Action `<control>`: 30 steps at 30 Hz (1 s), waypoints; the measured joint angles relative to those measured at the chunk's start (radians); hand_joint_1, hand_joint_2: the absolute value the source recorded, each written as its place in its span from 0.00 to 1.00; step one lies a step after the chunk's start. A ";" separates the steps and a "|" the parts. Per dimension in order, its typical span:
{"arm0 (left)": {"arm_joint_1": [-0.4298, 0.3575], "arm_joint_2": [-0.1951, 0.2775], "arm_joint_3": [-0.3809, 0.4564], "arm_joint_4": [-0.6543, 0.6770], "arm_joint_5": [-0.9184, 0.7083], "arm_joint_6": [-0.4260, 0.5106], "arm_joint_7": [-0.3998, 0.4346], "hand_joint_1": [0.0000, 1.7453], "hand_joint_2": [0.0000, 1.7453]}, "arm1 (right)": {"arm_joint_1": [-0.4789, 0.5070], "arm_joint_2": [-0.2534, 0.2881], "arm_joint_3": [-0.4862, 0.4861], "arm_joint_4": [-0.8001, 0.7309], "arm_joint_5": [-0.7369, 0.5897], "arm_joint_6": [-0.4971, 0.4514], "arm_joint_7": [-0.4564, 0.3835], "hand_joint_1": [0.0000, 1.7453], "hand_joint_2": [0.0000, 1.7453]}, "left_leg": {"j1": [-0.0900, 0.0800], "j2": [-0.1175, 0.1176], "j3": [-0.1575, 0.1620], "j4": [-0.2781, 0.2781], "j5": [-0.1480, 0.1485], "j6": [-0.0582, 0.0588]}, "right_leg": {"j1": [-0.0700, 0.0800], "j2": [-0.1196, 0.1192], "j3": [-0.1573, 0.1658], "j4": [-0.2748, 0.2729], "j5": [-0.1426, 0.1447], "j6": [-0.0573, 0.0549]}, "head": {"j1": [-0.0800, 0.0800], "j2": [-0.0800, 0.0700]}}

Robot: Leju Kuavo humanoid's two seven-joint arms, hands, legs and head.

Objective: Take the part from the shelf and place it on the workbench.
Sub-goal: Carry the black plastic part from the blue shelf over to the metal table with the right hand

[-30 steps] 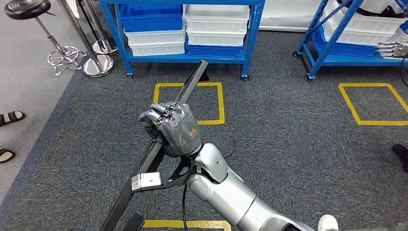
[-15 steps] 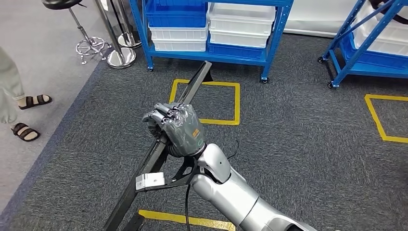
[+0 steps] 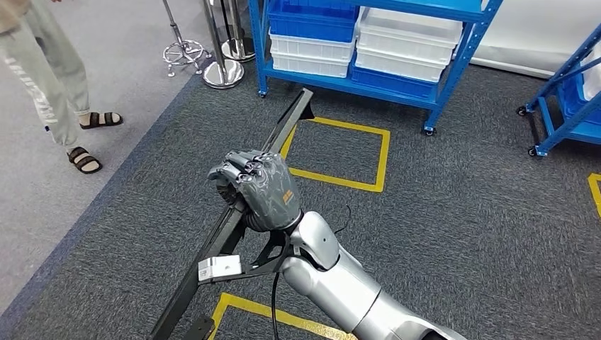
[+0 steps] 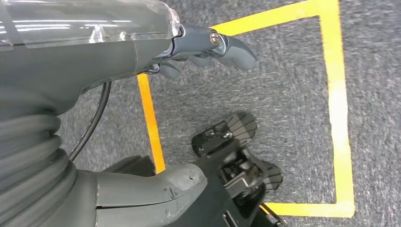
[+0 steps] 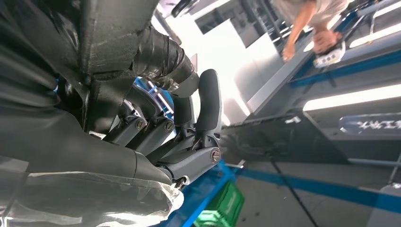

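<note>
The part is a long black metal bar [image 3: 287, 127] with a small black fin near its top end. It slants from the low left up toward the shelf. My right hand [image 3: 256, 190] grips the bar near its middle, fingers wrapped round it. In the right wrist view those fingers [image 5: 208, 104] curl tightly over a dark surface. My left hand [image 4: 118, 56] hangs over the carpet with its fingers [image 4: 227, 45] and thumb [image 4: 156, 189] apart and nothing between them.
A blue shelf [image 3: 453, 78] with white and blue bins stands ahead, and a second blue rack [image 3: 567, 106] is at the right. Yellow tape squares [image 3: 340, 152] mark the grey carpet. A person in sandals [image 3: 49, 78] stands at the left near chrome stool bases [image 3: 223, 74].
The camera has turned left: the shelf and floor markings slid to the right and more of the person came into view. My right hand still holds the bar the same way.
</note>
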 joint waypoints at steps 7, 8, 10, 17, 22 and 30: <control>0.001 -0.002 -0.007 0.000 0.000 0.000 0.000 0.00 1.00 | 0.008 -0.008 0.000 -0.002 0.003 0.002 0.003 1.00 1.00 | 0.005 -0.085 -0.006 0.000 0.012 0.019 | -0.007 0.103 -0.116 0.257 -0.104 0.008 | 0.000 0.000; 0.002 -0.002 -0.008 0.000 0.000 0.000 0.000 0.00 1.00 | 0.008 -0.008 0.000 -0.003 0.003 0.002 0.004 1.00 1.00 | 0.005 -0.100 -0.007 0.004 0.011 0.017 | -0.007 0.109 -0.092 0.203 -0.066 0.005 | 0.000 0.000; 0.001 -0.004 -0.008 0.000 0.000 0.000 0.000 0.00 1.00 | 0.007 -0.008 0.000 -0.003 0.004 0.002 0.004 1.00 1.00 | 0.005 -0.125 -0.010 0.012 0.008 0.011 | -0.011 0.149 -0.032 0.071 -0.008 -0.002 | 0.000 0.000; 0.004 -0.002 -0.009 0.000 0.001 0.000 0.000 0.00 1.00 | 0.004 -0.003 0.000 -0.006 0.004 0.003 0.004 1.00 1.00 | 0.007 -0.102 -0.055 0.068 -0.024 -0.032 | -0.015 0.129 0.003 -0.012 0.014 -0.028 | 0.000 0.000; 0.003 -0.004 -0.010 0.000 0.004 0.000 0.000 0.00 1.00 | 0.008 -0.002 0.000 -0.006 0.006 0.003 0.004 1.00 1.00 | 0.013 -0.042 -0.150 0.277 -0.099 -0.048 | -0.010 0.060 0.006 -0.012 0.009 -0.036 | -0.001 0.000; 0.002 -0.002 -0.010 0.000 0.007 0.001 0.000 0.00 1.00 | 0.005 -0.002 0.001 -0.011 0.018 0.002 0.005 1.00 1.00 | -0.004 0.004 -0.011 0.000 0.010 -0.010 | 0.002 -0.010 0.020 -0.011 -0.007 -0.006 | -0.001 0.000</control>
